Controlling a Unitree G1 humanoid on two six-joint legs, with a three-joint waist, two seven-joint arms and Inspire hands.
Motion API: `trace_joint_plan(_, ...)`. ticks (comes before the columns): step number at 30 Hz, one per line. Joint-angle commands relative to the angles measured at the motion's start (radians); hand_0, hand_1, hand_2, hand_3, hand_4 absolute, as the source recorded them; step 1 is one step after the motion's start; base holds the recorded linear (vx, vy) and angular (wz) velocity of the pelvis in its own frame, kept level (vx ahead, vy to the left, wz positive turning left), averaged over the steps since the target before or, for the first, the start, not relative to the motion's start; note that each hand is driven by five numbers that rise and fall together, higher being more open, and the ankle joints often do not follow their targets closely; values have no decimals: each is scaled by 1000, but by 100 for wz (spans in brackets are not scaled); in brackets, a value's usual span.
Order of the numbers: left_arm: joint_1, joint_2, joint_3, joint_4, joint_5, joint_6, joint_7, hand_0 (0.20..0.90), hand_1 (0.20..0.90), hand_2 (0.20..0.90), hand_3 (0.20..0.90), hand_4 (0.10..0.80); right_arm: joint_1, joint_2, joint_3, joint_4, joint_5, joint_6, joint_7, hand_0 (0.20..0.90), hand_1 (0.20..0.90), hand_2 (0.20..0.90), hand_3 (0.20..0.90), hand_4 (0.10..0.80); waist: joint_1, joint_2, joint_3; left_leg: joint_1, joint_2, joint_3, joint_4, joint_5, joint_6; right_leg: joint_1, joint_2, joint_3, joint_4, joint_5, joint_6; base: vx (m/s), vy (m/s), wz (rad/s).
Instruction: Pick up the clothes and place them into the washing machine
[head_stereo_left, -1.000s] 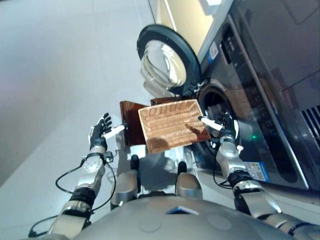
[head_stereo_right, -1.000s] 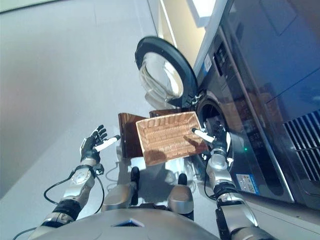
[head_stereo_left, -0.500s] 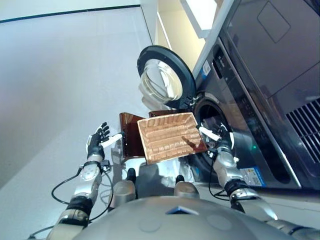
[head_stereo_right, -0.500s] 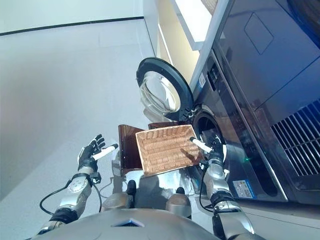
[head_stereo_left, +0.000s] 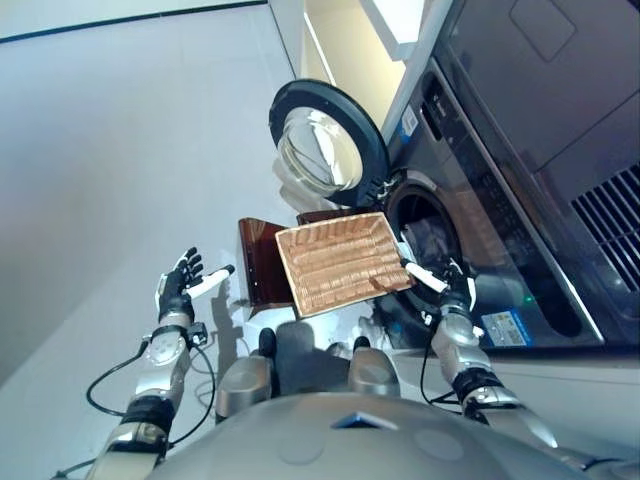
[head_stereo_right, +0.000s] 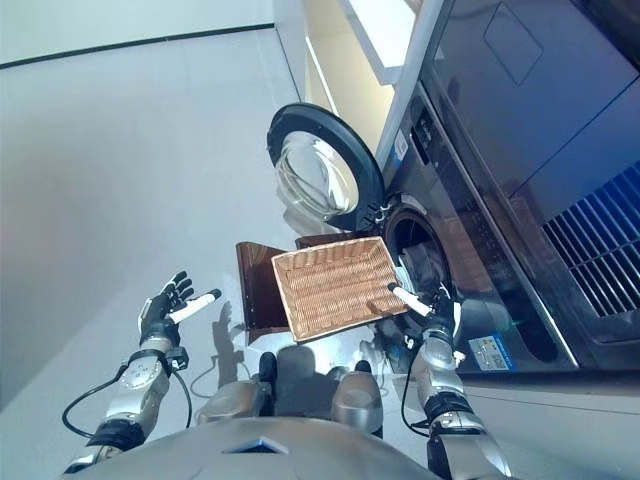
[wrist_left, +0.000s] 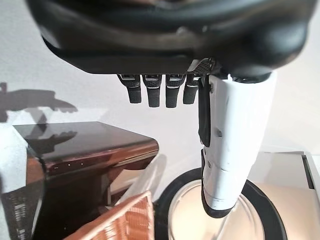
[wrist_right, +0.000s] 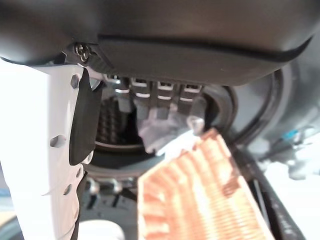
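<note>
A: From the head views, where are the clothes lying?
B: Pale cloth (wrist_right: 165, 131) is sitting inside the drum (head_stereo_left: 425, 235); the wicker basket (head_stereo_left: 340, 262) looks empty. The right hand (head_stereo_left: 452, 290) is nearer.

A: And the wrist views?
B: Both hands are hanging released, holding nothing; the left hand (head_stereo_left: 178, 288) is hovering well apart, over open floor (head_stereo_left: 110, 150).

A rough woven wicker basket (head_stereo_left: 343, 261) rests on a glossy brown stool (head_stereo_left: 262, 258) beside the glass-windowed washer door (head_stereo_left: 322, 150).
</note>
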Motion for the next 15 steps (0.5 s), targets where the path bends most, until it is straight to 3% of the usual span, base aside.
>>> trace_joint_plan(1, -31, 22, 31, -68, 24, -71, -3, 900, 900, 900, 900, 800, -47, -89, -45, -96, 17, -89, -16, 900, 900, 900, 900, 800, -11, -7, -20, 95, -49, 16, 92, -206, 0, -120, 31, -9, -34, 220, -8, 75, -114, 7)
trace_joint_plan(6, -26, 4, 22, -60, 14, -69, 1, 900, 900, 900, 900, 800, -48, -92, -47, -91, 17, -93, -20, 900, 900, 900, 900, 800, 5, -21, -42, 94, -17, 13, 89, -202, -24, -81, 55, -24, -76, 201, -12, 85, -142, 12)
trace_joint_plan(15, -49, -8, -25, -49, 28, -60, 4, 900, 900, 900, 900, 800, -45, -93, -2, -123, -25, -86, -16, 900, 900, 900, 900, 800, 5, -13, -48, 117, 39, 6, 47, -180, -57, -74, 87, -33, -47, 122, -40, 54, -119, 0)
